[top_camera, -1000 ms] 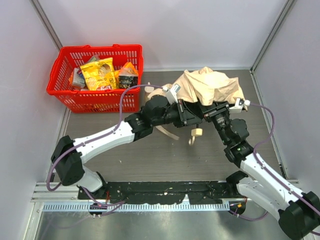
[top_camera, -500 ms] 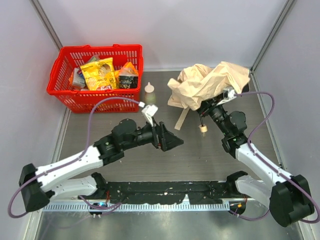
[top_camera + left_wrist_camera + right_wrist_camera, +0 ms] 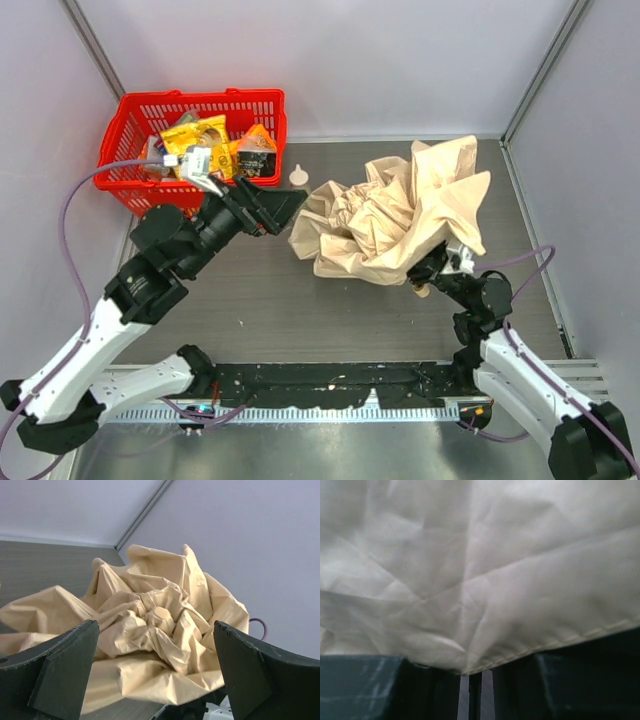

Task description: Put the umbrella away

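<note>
Looks like the gathering step: left gripper [image 3: 287, 206] gapes wide beside the crumpled umbrella [image 3: 400, 215]. The right gripper [image 3: 432, 273] grips the umbrella. Next, bunch the canopy.

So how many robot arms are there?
2. The left arm stretches past the red basket toward the umbrella; the right arm reaches under the umbrella's near right edge.

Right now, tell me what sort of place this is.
Probably a robot test cell, not a home: plain grey walls, a rail along the table, staged props like the basket and umbrella.
</note>
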Robot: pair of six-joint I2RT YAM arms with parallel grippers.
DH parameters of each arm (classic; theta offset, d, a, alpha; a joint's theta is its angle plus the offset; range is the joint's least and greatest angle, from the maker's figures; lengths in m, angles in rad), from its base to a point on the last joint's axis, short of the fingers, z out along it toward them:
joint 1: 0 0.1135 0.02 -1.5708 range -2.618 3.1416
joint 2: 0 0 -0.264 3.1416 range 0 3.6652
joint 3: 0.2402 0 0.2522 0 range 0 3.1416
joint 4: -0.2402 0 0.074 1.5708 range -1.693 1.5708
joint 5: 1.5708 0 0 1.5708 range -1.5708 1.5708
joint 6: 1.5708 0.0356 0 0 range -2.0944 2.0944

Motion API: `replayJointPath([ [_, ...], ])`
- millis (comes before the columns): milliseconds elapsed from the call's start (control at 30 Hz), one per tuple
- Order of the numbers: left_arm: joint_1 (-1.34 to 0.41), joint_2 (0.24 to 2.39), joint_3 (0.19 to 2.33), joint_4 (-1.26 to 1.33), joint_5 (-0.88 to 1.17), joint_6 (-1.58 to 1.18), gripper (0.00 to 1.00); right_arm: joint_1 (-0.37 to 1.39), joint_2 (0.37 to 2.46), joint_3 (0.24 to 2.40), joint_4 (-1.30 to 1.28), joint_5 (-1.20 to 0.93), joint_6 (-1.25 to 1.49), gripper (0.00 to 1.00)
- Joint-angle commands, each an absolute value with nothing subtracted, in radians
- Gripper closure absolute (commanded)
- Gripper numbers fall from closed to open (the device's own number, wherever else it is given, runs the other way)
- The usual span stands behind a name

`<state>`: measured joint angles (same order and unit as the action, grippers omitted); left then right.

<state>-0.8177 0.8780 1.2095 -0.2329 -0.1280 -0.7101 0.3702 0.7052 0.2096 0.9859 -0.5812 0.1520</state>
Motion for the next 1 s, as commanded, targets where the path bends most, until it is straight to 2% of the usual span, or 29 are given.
replayJointPath([
  [0,-0.776,1.011,1.256,-0.187,0.067,-0.805,0.01,0.368,0.576,0.219,1.108,-0.646,0.255,0.99],
  [100,-0.775,1.045,1.229,-0.105,0.150,-0.845,0.00,0.370,0.509,0.222,1.010,-0.623,0.235,0.99],
  [267,-0.775,0.990,1.008,0.324,0.302,-0.854,0.00,0.370,0.517,0.239,0.966,-0.600,0.230,0.99],
  [367,-0.775,0.945,0.907,0.460,0.334,-0.807,0.00,0.370,0.544,0.241,1.003,-0.571,0.265,0.99],
  [533,-0.785,0.960,0.807,0.580,0.241,-0.801,0.00,0.368,0.566,0.252,1.023,-0.565,0.304,0.99],
  [767,-0.834,1.061,0.844,0.689,0.258,-0.766,0.00,0.370,0.581,0.253,1.023,-0.534,0.296,0.99],
  [967,-0.899,1.153,0.926,0.614,0.166,-0.726,0.00,0.368,0.587,0.258,1.023,-0.551,0.288,0.99],
])
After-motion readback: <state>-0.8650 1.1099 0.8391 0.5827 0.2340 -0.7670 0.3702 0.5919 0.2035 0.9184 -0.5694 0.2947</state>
